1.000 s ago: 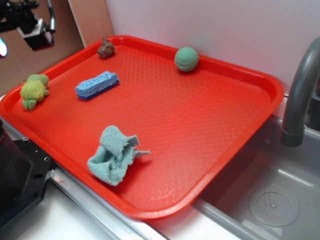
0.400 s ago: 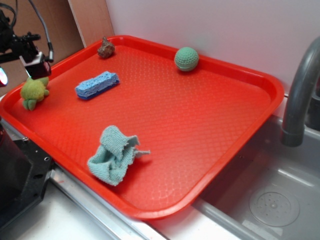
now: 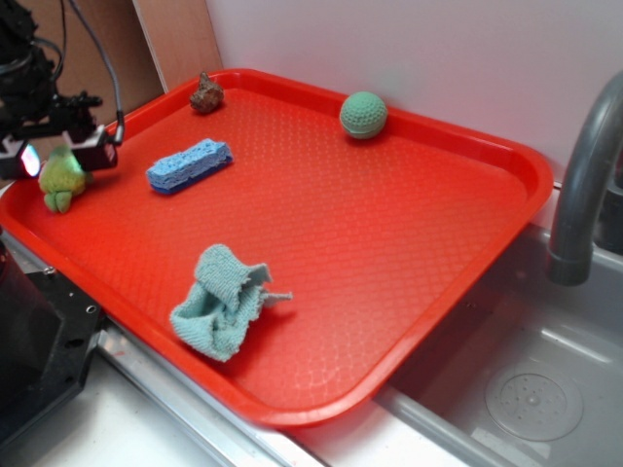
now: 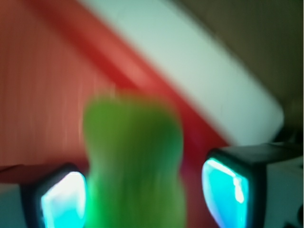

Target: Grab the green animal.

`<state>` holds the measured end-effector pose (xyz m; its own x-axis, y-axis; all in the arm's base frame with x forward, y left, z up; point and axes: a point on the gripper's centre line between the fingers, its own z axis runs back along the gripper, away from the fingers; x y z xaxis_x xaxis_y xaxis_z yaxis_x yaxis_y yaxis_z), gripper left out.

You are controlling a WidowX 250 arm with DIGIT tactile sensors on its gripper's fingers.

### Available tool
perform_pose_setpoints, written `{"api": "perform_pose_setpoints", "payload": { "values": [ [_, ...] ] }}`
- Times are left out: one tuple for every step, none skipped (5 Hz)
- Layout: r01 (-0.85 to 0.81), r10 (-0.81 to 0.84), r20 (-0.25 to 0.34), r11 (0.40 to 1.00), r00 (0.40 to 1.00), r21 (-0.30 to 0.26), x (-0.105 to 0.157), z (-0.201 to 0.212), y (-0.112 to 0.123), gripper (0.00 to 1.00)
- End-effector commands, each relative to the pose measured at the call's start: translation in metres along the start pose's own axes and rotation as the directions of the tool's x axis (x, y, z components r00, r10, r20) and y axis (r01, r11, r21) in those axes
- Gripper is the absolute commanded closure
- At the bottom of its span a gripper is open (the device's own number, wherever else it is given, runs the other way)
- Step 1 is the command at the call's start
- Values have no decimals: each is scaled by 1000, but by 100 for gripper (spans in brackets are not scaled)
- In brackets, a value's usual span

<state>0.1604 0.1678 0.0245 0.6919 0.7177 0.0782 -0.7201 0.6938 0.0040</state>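
Red plastic tray (image 3: 321, 321) fills most of the exterior view, sink basin (image 3: 526, 389) and grey faucet (image 3: 584, 185) off its right side. On the tray, big to small: pale teal rag (image 3: 222, 302) crumpled near the front edge, blue sponge (image 3: 189, 163) toward the back left, pale green knitted ball (image 3: 363, 115) at the back rim, small brown lump (image 3: 205, 93) in the far corner. Green animal (image 3: 60, 175) sits at the tray's far left edge, just inside the rim, well apart from everything but the sponge, which is near. Gripper (image 3: 58, 156) is right over it, one finger on each side: the wrist view, blurred, shows the green animal (image 4: 135, 161) filling the gap between the two glowing fingertips (image 4: 61, 199), tray rim and pale counter strip (image 4: 190, 71) behind. So the toy lies directly between and below the tool, not off to a side; its longer axis in the wrist view runs up-down, roughly across the closing direction, which looks like a fair line for a pinch. Jaws are spread wide, wider than the toy, holding nothing; contact with the plush can't be told through the blur. Judgement: lined up, needs a little more drop, then close. Risk: the soft plush squashes or slips, or a finger catches the nearby tray rim.
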Motion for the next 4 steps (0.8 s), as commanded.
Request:
{"api": "perform_pose_setpoints", "payload": {
  "values": [
    [-17,17,-29,1000,999,16,-15,-9,4,100],
    [-26,29,-32,996,999,89,-8,2,-11,100],
    [-17,28,-87,992,996,126,-12,24,-37,100],
    [111,-103,-120,992,987,60,-13,45,-57,100]
  ]
}}
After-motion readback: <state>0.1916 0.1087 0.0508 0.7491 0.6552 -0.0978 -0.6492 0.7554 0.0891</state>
